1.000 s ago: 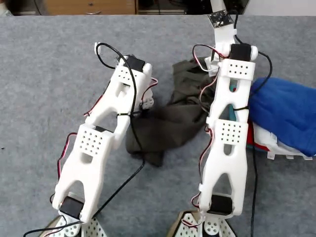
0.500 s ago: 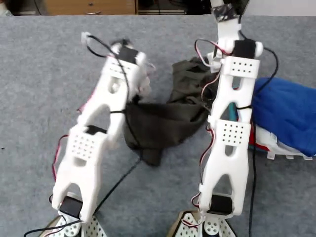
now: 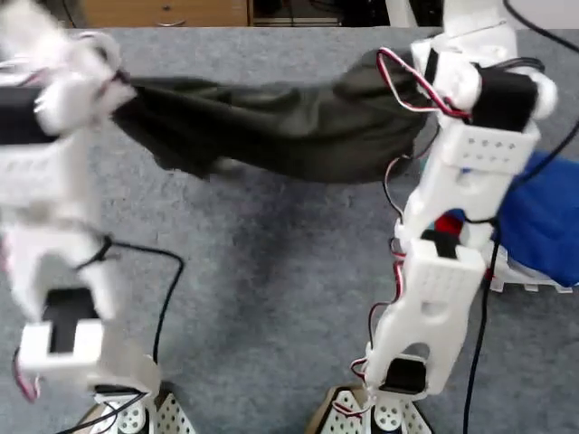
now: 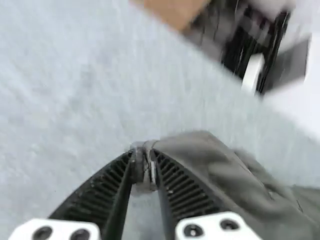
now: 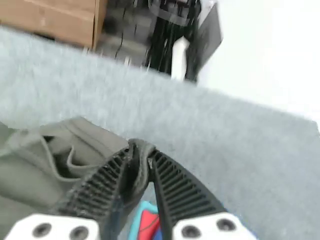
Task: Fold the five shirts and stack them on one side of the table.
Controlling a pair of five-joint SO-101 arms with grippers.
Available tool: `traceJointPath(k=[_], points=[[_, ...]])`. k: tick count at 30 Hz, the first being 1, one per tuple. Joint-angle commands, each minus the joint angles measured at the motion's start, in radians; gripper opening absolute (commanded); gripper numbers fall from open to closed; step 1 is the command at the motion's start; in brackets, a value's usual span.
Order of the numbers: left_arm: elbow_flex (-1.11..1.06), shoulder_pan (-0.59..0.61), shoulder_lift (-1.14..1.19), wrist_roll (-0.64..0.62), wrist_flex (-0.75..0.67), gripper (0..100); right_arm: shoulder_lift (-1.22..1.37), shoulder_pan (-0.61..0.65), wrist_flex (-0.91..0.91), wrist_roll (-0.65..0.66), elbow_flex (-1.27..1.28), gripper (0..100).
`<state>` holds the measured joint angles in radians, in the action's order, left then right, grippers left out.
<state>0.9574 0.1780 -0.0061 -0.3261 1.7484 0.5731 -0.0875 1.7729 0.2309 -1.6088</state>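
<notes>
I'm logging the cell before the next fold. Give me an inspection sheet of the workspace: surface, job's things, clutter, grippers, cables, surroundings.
Surface: grey felt table.
Job's things: olive shirt stretched between both grippers; blue shirt at the table's right edge, lying on red cloth and white cloth.
Clutter: nothing seen.
Grippers: left gripper shut on one end of the olive shirt; right gripper shut on the other end.
Cables: black cable trailing beside the left arm; red and white wires looped on the right arm.
Surroundings: wooden cabinet beyond the far edge.
</notes>
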Motion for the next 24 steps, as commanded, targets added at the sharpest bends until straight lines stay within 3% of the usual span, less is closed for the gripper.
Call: traceJointPath(k=[1,8,14,18,24], points=[[-0.037,0.083,-0.147,0.091,0.011,2,-0.147,0.044,0.015,-0.005,0.104,0.5],[-0.439,0.120,-0.193,0.229,0.002,2,-0.255,0.217,-0.005,-0.006,0.645,0.5],[-1.008,0.144,-0.202,0.249,-0.288,2,-0.259,0.380,-0.071,0.152,1.070,0.5],[-1.338,0.087,-0.203,0.264,-0.427,2,-0.265,0.383,-0.161,0.147,1.262,0.5],[-1.625,0.026,-0.311,0.338,-0.485,2,-0.349,0.389,-0.193,0.226,1.484,1.0]])
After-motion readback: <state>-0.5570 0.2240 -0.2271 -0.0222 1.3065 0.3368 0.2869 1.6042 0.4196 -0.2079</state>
